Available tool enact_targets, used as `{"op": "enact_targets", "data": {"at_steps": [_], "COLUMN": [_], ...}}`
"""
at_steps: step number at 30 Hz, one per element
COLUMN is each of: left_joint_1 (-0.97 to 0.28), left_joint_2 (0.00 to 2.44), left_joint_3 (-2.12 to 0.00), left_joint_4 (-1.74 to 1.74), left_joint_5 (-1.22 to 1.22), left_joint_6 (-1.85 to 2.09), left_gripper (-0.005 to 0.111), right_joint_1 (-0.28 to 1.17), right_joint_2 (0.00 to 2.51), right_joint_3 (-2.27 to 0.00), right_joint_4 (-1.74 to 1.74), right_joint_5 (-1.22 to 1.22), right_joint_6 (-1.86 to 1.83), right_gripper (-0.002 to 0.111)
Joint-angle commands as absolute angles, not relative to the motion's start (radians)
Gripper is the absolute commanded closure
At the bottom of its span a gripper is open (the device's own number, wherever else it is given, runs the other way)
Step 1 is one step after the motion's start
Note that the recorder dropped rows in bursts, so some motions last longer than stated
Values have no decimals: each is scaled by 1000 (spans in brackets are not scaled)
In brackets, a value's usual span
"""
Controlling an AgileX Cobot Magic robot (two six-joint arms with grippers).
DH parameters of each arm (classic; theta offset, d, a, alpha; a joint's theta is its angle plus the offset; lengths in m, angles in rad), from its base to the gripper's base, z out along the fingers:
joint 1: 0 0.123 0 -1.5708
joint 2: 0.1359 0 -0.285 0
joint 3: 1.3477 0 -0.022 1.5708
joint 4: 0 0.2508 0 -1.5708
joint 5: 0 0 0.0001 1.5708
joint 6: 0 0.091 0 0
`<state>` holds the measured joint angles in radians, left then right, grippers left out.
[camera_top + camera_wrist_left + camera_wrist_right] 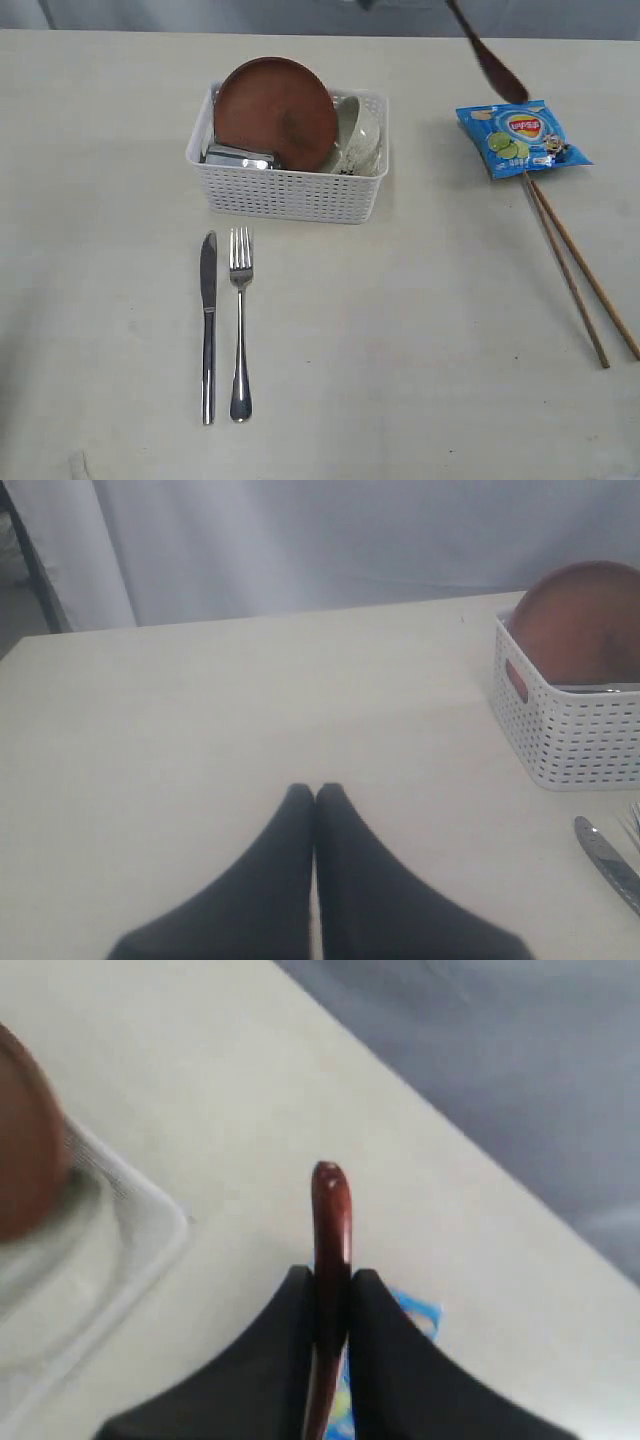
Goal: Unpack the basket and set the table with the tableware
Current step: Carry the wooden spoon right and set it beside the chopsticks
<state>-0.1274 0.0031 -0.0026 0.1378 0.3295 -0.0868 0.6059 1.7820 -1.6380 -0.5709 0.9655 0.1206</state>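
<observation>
**Item 1. Right gripper (332, 1276).** It is clenched on the handle of the brown wooden spoon (330, 1200), held in the air with the bowl end jutting ahead of the jaws. Hazard: the pinch is narrow and the spoon long. If you swing fast, it may pivot or slip out.

**Item 2. Blue chip bag (520, 135).** It lies on the pale cream table (420, 330) below that gripper. Hazard: if you lower straight down, the spoon lands on the bag, where it would likely rock or slide.

**Item 3. Pair of wooden chopsticks (575, 270).** They lie near the same gripper, running out from under the bag. Hazard: they are light and round, so a brush from the spoon would roll them apart.

**Item 4. White perforated plastic basket (290, 190).** It sits off to the side of both grippers, between them. It holds a round brown plate (275, 110) leaning on edge, a pale bowl (360, 135) and a steel cup (240, 157). Hazard: if you bump the rim, the propped plate could topple.

**Item 5. Left gripper (316, 790).** It is closed on nothing, well above bare table, with the basket to one side. The silver knife (208, 320) and silver fork (240, 330) lie close by. Hazard: a low sideways sweep could shove the laid cutlery askew.
</observation>
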Motion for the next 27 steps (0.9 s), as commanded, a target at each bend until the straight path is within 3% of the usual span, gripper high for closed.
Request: {"op": "enact_targets", "data": {"at_steps": [1, 7, 13, 27], "left_joint_1": [-132, -132, -132, -132], "left_joint_2": [0, 0, 0, 0], "left_joint_3": [0, 0, 0, 0], "left_joint_4": [138, 138, 138, 138], "left_joint_5": [319, 319, 319, 319], "left_joint_6": [-85, -85, -85, -85], "left_gripper": [107, 107, 107, 107], "right_joint_1": [432, 205, 75, 39], "right_joint_2": [1717, 1699, 1709, 1768], "right_joint_3": [-1462, -1218, -1037, -976], "right_joint_4": [-533, -520, -471, -446], "right_joint_5": [988, 957, 758, 608], "right_joint_6": [143, 67, 67, 65], "right_gripper": [109, 109, 109, 108]}}
